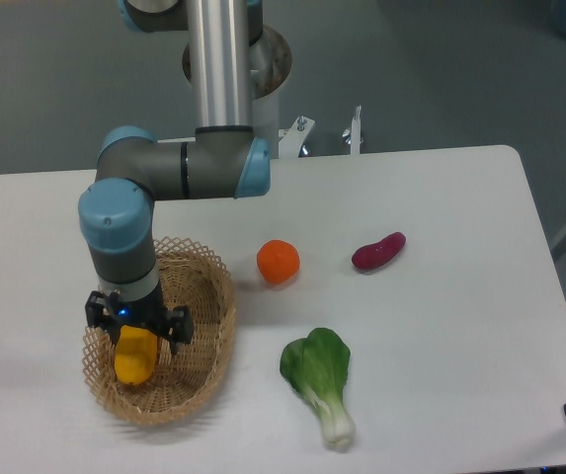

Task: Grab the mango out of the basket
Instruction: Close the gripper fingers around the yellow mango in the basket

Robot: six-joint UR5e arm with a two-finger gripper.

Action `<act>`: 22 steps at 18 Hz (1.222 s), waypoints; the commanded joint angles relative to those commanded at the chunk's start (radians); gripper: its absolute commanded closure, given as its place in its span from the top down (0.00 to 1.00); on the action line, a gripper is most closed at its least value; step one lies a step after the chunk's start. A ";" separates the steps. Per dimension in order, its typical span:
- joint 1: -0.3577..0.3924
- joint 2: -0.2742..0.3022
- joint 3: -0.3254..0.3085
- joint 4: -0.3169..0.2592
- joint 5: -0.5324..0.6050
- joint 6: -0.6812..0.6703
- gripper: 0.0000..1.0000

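We see the gripper (136, 336) down in the basket (215, 326) w/ its fingers either side of the mango (135, 357), orange (278, 261) nearby.

On my feed I see a white table (441, 188) carrying a round orange (278, 261), a dark-red tuber (378, 251) off to its right, and a leafy green bok choy (320, 380) nearer the front edge.

Yellow-orange oblong mango (135, 357), smooth skin, lower left of the frame, lying inside the basket (211, 341), upper end hidden under the robot's wrist, tan oval wicker basket with open lattice rim, resting on the white table
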State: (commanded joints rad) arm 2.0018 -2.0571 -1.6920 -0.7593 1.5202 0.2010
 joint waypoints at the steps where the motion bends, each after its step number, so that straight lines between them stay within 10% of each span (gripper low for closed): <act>1: -0.005 -0.005 0.000 0.000 0.000 -0.003 1.00; 11: -0.026 -0.051 0.029 0.000 0.020 -0.002 0.97; 15: -0.035 -0.051 0.028 0.000 0.040 -0.003 0.55; 22: -0.037 -0.038 0.024 0.002 0.040 0.000 0.42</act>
State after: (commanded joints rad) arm 1.9650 -2.0954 -1.6675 -0.7578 1.5601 0.2010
